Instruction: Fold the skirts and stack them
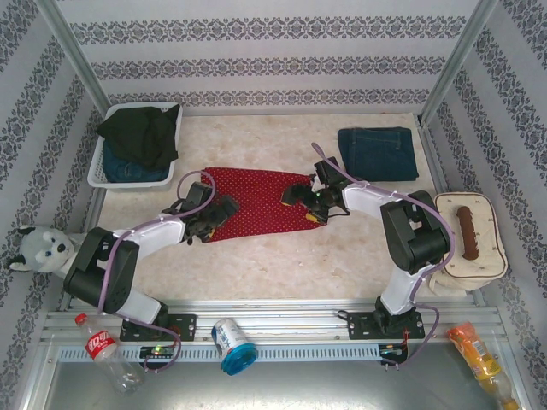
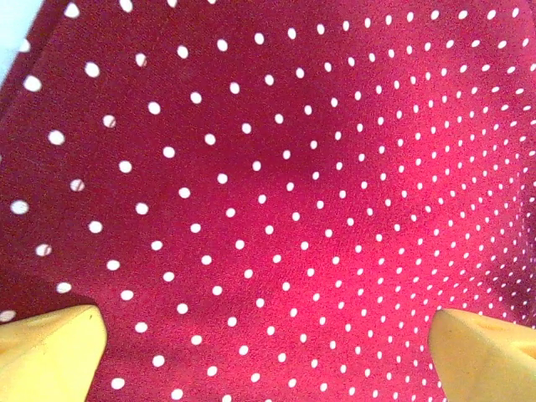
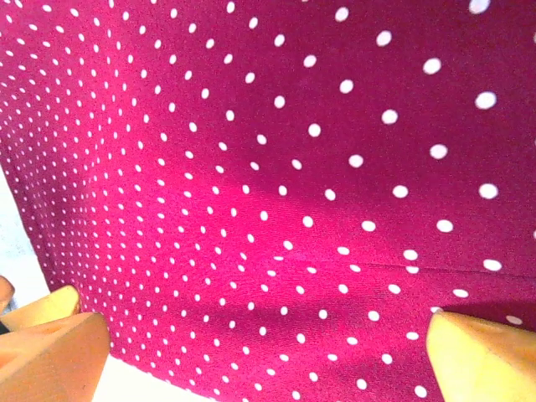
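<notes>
Red polka-dot skirt (image 1: pixel 256 201), flat right of white basket (image 1: pixel 98 171): likely soft, light, limp; best pinched at edge corners; left gripper (image 2: pixel 268 335) and right gripper (image 3: pixel 264 335) spread wide, empty, above.

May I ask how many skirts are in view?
4: a red polka-dot skirt spread mid-table; a folded denim skirt far right; a black skirt over a second denim skirt in the basket, where more may hide.
</notes>
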You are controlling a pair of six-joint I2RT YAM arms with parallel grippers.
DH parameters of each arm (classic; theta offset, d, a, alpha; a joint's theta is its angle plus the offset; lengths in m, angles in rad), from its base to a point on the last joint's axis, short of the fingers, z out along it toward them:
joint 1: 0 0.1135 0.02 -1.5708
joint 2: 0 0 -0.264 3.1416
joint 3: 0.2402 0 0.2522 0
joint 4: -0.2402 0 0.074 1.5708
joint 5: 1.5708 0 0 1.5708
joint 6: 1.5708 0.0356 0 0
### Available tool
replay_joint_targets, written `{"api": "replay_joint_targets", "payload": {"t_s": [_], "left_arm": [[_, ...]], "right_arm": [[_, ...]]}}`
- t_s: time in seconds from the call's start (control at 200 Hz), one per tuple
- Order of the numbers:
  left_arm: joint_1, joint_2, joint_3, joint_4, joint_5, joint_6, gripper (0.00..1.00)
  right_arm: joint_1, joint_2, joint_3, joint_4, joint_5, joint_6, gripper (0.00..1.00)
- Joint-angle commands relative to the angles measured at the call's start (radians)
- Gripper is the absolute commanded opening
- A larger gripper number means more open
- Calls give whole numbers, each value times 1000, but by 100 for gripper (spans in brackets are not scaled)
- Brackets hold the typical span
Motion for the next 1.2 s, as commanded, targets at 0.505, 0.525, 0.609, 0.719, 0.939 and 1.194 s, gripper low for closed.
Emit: {"api": "replay_joint_targets", "payload": {"t_s": [0.505,0.525,0.609,0.719,0.939,1.194], "left_arm": [[133,358,542,-83,16,224,100],[134,373,557,-96,4,224,100],[134,414,579,-66,6,228,100],[134,459,613,-87,-58,238,100],[140,509,505,-45,-98,89,100],[154,455,614,-82,150,76,100]], "right_arm": [[-36,273,507,-112,-28,-35,98],[-39,283,518,-110,-24,-25,98],[-52,322,536,-93,-40,9,98],[-69,354,518,-59,-50,44,98],[-97,385,510,-55,-113,21,98],[-111,284,507,-32,-104,-10,98]]}}
